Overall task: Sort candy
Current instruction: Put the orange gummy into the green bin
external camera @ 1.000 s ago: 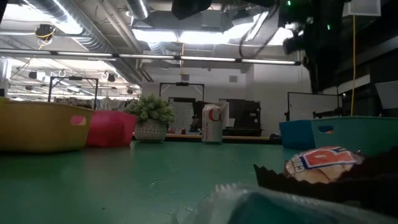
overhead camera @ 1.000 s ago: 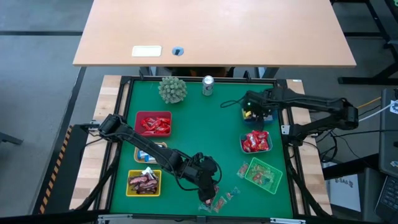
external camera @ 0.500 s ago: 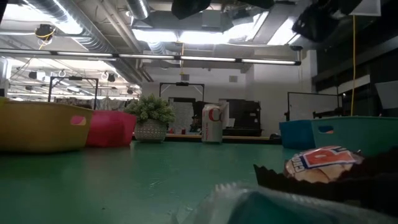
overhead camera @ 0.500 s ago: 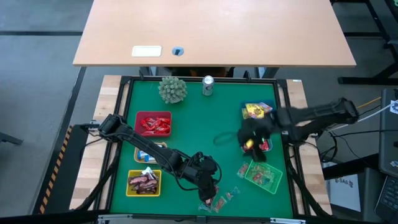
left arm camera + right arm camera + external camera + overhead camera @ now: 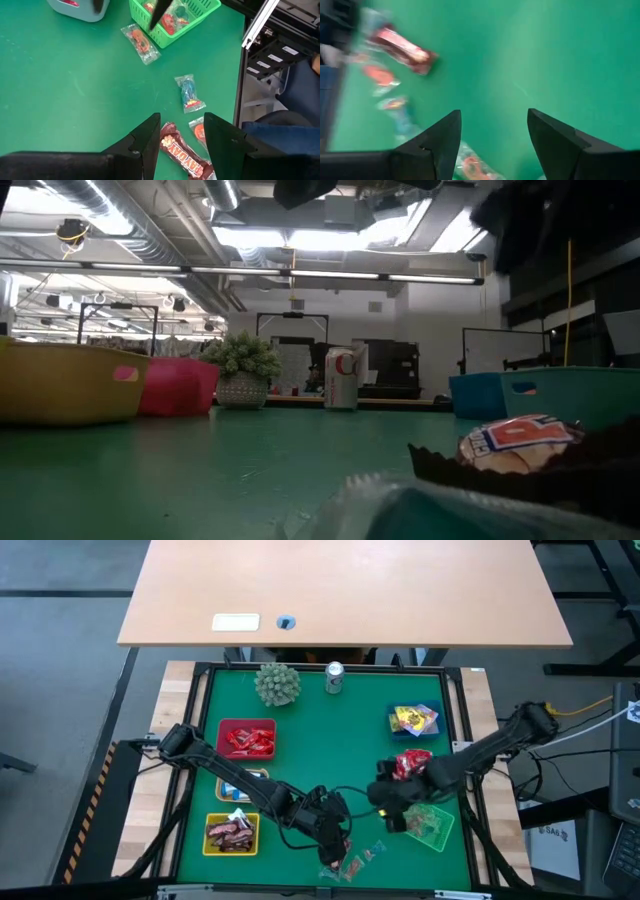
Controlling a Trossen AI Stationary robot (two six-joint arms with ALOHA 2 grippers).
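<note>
Loose candy lies on the green mat near its front edge. It includes a brown bar (image 5: 177, 150), a red sweet (image 5: 199, 132), a blue one (image 5: 189, 93) and a clear-wrapped red one (image 5: 141, 43). My left gripper (image 5: 333, 862) hovers open over them, and the brown bar shows between its fingers (image 5: 182, 117). My right gripper (image 5: 392, 816) hangs open beside the green basket (image 5: 428, 824), over bare mat (image 5: 493, 114). It holds nothing. The brown bar (image 5: 405, 50) lies ahead of it.
Sorted candy fills the red basket (image 5: 246, 738), yellow basket (image 5: 232, 832), blue basket (image 5: 415, 720) and a grey basket (image 5: 410, 766). Another basket (image 5: 236, 787) sits under the left arm. A silver can (image 5: 334, 677) and a spiky green potted plant stand at the far edge.
My right gripper has swung from over the blue basket at the far right toward the near edge and the table's left, past the grey basket, and rolled as it went. It now hangs beside the green basket, fingers still apart. The left arm has kept still.
</note>
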